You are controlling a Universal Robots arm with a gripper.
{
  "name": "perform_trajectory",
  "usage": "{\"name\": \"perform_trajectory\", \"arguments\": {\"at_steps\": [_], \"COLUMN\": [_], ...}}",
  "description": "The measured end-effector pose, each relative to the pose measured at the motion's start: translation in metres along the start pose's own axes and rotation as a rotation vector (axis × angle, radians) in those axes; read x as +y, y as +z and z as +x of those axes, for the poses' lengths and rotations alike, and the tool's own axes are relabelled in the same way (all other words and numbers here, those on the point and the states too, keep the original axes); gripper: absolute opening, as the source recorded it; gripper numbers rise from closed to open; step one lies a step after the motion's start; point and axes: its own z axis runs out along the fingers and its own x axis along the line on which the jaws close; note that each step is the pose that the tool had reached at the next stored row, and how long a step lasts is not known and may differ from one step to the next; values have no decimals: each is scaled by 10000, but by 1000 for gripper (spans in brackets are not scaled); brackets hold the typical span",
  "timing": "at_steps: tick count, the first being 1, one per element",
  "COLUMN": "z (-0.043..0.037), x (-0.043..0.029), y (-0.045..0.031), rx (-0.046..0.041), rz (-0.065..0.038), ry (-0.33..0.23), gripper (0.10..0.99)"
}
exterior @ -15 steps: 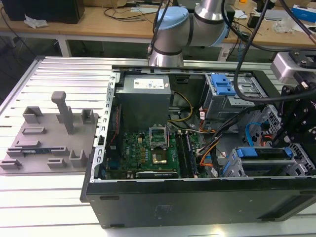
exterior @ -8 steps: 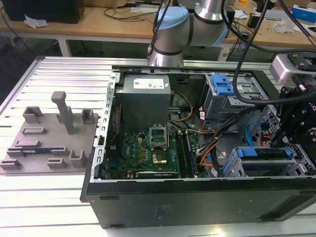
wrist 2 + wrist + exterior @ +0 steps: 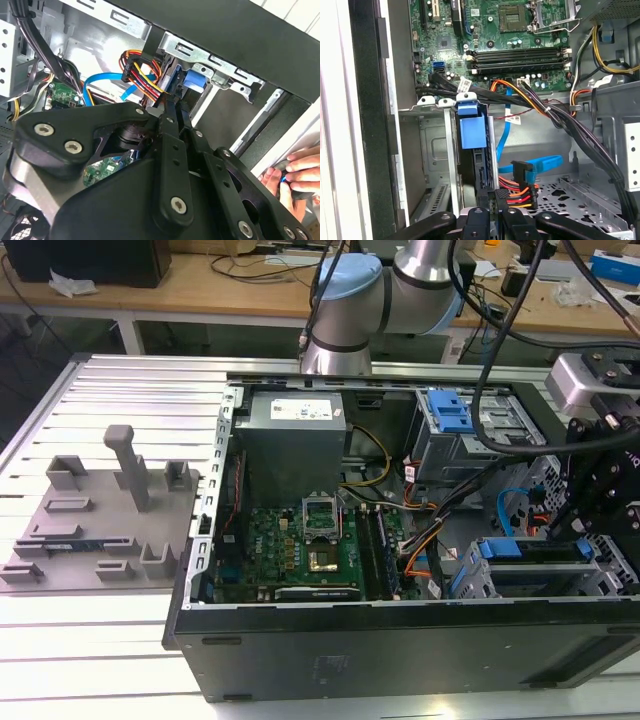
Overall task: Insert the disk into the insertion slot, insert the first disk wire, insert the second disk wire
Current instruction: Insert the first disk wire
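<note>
Silver tubular arm point(image 3: 425, 262), pale blue joint caps point(image 3: 345, 285), black cables point(image 3: 477, 405) trailing alongside, matt black gripper point(image 3: 175, 107) linkage, round silver screws point(image 3: 73, 146).

The exterior view is lit brightly & evenly; glare is seen on the slatted table point(image 3: 130, 390), w/ the motherboard point(image 3: 300, 540) dimmer. In both wrist views the pale outer margins are washed out; the case wall point(image 3: 370, 125) is left dark.

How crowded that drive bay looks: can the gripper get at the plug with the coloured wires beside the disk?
Probably yes. The gripper sits right at the plug, next to the disk in the insertion slot; the blue cable and the black cable bundle run alongside, not between them.
</note>
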Motion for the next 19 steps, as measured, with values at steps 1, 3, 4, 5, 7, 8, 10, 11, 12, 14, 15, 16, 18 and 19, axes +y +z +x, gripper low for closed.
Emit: {"name": "perform_trajectory", "arguments": {"at_steps": [1,3,4,5,7,8,10,11,12,14,15,16,18,19], "z": [2,6,7,9,12,13,13,13,13,14,14,15,18,20], "x": [0,0,-1,-1,0,-1,-1,-1,-1,-1,-1,-1,-2,-2], "y": [4,9,11,14,17,21,32,37,40,56,58,62,70,75], "rx": [-2,-2,-2,-1,-1,0,-1,0,0,-1,1,0,-1,-1], "rz": [-1,-1,-1,-1,0,0,0,0,0,0,1,0,0,0], "ry": [0,5,6,10,15,17,18,18,18,18,18,18,18,18], "gripper": [165,165,165,165,165,165,165,165,165,165,165,165,165,165]}}
